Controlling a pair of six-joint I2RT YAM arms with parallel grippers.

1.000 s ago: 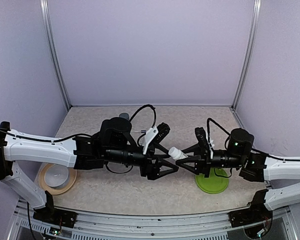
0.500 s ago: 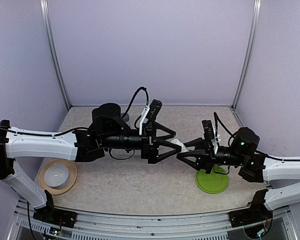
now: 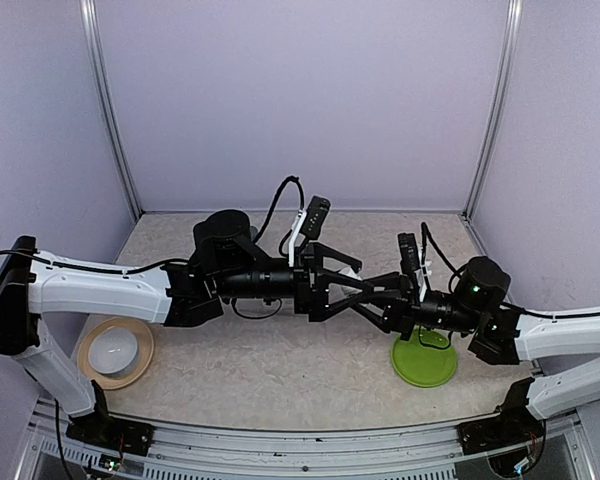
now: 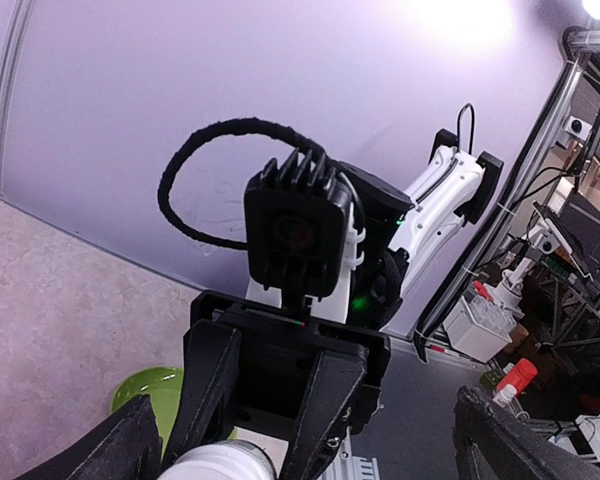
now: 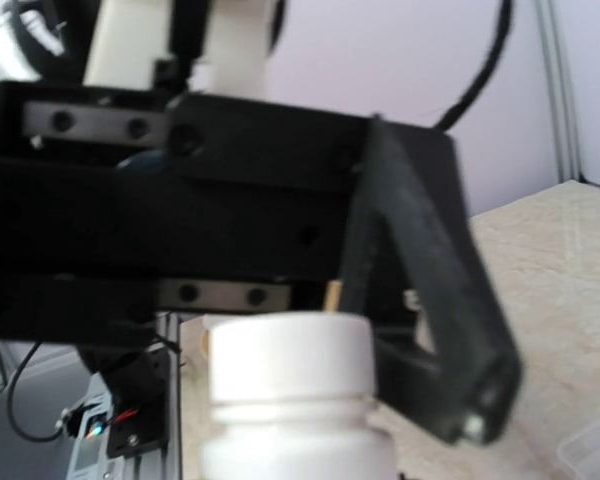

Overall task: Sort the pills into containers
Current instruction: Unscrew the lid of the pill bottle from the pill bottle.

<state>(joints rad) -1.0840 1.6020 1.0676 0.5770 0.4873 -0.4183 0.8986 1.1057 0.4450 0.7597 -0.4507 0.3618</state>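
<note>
Now, left end effector [image 3: 363,284]: fingers [image 4: 115,450] spread wide, straddling the tip of the right one; nothing pinched.
Right end effector [image 3: 378,296]: pressed together on the small vial, pointing straight at the left one.
Small vial [image 5: 285,440]: held in the air, up and to the left of the green plate [image 3: 425,365]; its white cap [image 4: 225,465] faces the left wrist camera. Whether the left fingers touch it cannot be told.
Arms: both reach toward the middle and meet above the bench, left of the green plate.
Bench [image 3: 280,370]: speckled beige, stone-like; the green plate lies flat on it below the right arm.
White bowl [image 3: 113,348]: sits on a tan plate [image 3: 90,368], well apart from the green plate, far to its left.
Room: pale lilac walls [image 3: 300,100] on three sides, metal posts [image 3: 110,110] in the back corners, and a metal rail [image 3: 280,440] in front of the green plate.
</note>
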